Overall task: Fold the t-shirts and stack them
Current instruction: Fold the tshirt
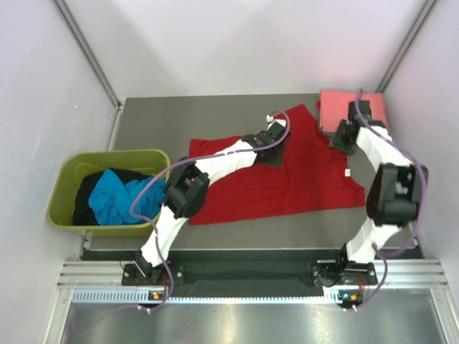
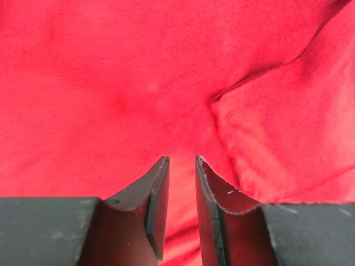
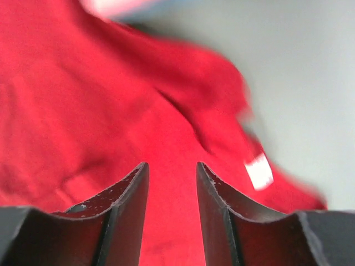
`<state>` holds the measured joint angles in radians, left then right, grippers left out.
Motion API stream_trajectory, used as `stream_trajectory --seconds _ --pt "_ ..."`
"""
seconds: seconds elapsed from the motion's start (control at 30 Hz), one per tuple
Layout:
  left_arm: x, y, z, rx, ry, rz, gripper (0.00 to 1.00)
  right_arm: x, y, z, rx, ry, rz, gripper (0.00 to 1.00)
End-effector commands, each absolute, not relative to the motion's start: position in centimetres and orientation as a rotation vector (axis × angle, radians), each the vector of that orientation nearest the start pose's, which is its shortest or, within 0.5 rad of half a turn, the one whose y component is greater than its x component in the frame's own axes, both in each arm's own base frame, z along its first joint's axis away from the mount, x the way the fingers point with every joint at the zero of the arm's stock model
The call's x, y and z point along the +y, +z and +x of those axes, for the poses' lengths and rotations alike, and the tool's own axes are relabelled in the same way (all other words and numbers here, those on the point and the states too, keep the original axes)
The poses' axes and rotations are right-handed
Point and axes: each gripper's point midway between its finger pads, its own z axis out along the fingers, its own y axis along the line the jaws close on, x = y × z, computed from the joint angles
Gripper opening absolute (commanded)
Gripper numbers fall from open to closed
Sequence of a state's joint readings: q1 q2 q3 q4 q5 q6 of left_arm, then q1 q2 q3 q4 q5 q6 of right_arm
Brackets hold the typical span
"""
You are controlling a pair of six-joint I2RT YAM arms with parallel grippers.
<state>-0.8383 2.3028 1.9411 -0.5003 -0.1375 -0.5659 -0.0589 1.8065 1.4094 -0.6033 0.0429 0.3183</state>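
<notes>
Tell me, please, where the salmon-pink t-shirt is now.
In the top view, the salmon-pink t-shirt lies folded at the far right corner of the table, beside the spread red t-shirt.

Both arms extended, fingers parted.
The left arm (image 1: 215, 166) bends at the elbow and stretches forward and to the right towards the middle. The left gripper (image 2: 182, 162) shows only a narrow gap between its fingers. The right arm (image 1: 379, 154) doubles up at the right side, and the right gripper (image 3: 172, 166) is parted wider.

Olive-green tub (image 1: 115, 155) at left edge of grey table (image 1: 201, 118).
</notes>
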Motion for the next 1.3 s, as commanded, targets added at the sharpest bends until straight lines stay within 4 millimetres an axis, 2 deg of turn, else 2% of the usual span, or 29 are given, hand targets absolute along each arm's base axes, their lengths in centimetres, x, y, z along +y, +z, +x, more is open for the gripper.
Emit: stream_trajectory --seconds 0.0,0.03,0.07,0.1,0.13,0.17,0.2,0.23,0.27,0.3,0.33,0.4,0.47,0.5,0.6,0.7,0.83,0.87,0.93,1.07,1.17,1.27 --pt "-39.8 16.3 39.4 2.329 -0.375 0.282 0.31 -5.1 10.3 36.6 2.458 -0.091 0.976 0.41" --pt "-38.5 17.3 38.5 2.346 -0.343 0.295 0.31 -5.9 10.1 35.6 2.429 -0.12 1.055 0.41" --pt "-37.5 17.3 37.9 2.361 -0.311 0.303 0.31 -6.6 8.9 33.7 2.435 -0.189 1.098 0.42" --pt "-36.4 16.5 37.0 2.392 -0.278 0.313 0.31 -7.0 9.3 32.8 2.405 -0.211 1.129 0.42" --pt "-35.3 17.3 36.0 2.401 -0.27 0.316 0.31 -7.6 9.0 32.0 2.388 -0.223 1.169 0.43" --pt "-34.5 17.2 35.3 2.419 -0.254 0.305 0.31 -7.5 7.9 30.6 2.405 -0.224 1.201 0.43" --pt "-33.3 16.1 34.5 2.453 -0.216 0.297 0.31 -7.7 8.1 30.4 2.379 -0.21 1.21 0.43" --pt "-32.4 16.8 33.7 2.457 -0.209 0.285 0.31 -8.1 7.8 29.9 2.373 -0.208 1.228 0.43" --pt "-32.1 16.6 33.1 2.469 -0.213 0.284 0.31 -8.1 7.2 29.1 2.387 -0.202 1.225 0.42" --pt "-31.2 15.4 32.3 2.5 -0.19 0.29 0.31 -8.2 7.1 29.1 2.388 -0.187 1.216 0.42" --pt "-30.7 15.6 31.8 2.503 -0.19 0.267 0.31 -8.4 6.9 28.7 2.402 -0.186 1.21 0.4" --pt "-29.6 14.1 31.0 2.545 -0.154 0.252 0.31 -8.5 6.8 28.6 2.411 -0.187 1.192 0.37" --pt "-29.0 12.7 30.2 2.585 -0.146 0.231 0.31 -8.4 6.5 28.5 2.429 -0.165 1.164 0.31" --pt "-28.8 12.2 30.1 2.598 -0.135 0.224 0.31 -8.3 6.4 28.5 2.439 -0.158 1.146 0.24" --pt "-27.9 10.4 29.6 2.641 -0.076 0.199 0.31 -8.1 6.0 28.5 2.46 -0.141 1.117 0.17" --pt "-27.1 8.8 29.3 2.663 -0.015 0.178 0.3 -8.0 5.1 27.9 2.493 -0.147 1.116 0.16" --pt "-27.0 7.2 28.4 2.688 -0.045 0.142 0.3 -8.3 3.8 26.6 2.519 -0.188 1.128 0.15" --pt "-26.4 6.0 27.6 2.714 -0.033 0.147 0.3 -8.4 3.6 26.8 2.51 -0.19 1.124 0.15" --pt "-26.1 4.9 27.1 2.733 -0.039 0.132 0.3 -8.5 2.6 26.4 2.521 -0.202 1.129 0.15" --pt "-23.8 2.4 25.3 2.793 0.076 0.093 0.29 -10.5 0.0 24.3 2.597 -0.294 1.203 0.13" --pt "-21.5 1.3 24.3 2.803 0.203 0.029 0.3 -11.4 -0.1 23.4 2.597 -0.349 1.203 0.13" --pt "-20.1 0.3 23.2 2.815 0.255 -0.017 0.3 -11.6 0.3 23.1 2.589 -0.372 1.191 0.12"
